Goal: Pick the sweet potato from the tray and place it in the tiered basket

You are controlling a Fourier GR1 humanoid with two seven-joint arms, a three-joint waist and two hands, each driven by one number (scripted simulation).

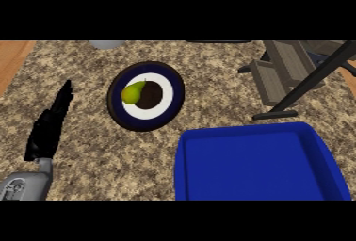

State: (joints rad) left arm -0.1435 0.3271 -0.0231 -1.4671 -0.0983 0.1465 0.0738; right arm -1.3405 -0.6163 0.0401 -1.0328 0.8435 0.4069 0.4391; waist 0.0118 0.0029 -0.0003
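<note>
The blue tray lies at the lower right, and its floor shows bare; no sweet potato is visible anywhere in the head view. The tiered basket, grey shelves on a black frame, stands at the upper right, partly cut off by the view's edge. My left hand rests open at the left, fingers straight and pointing away from me, touching nothing. My right hand does not show.
A dark round plate with a white ring sits in the middle of the speckled counter and carries a yellow-green pear-like fruit. A grey object peeks in at the top. The counter's wooden edge runs along the far left.
</note>
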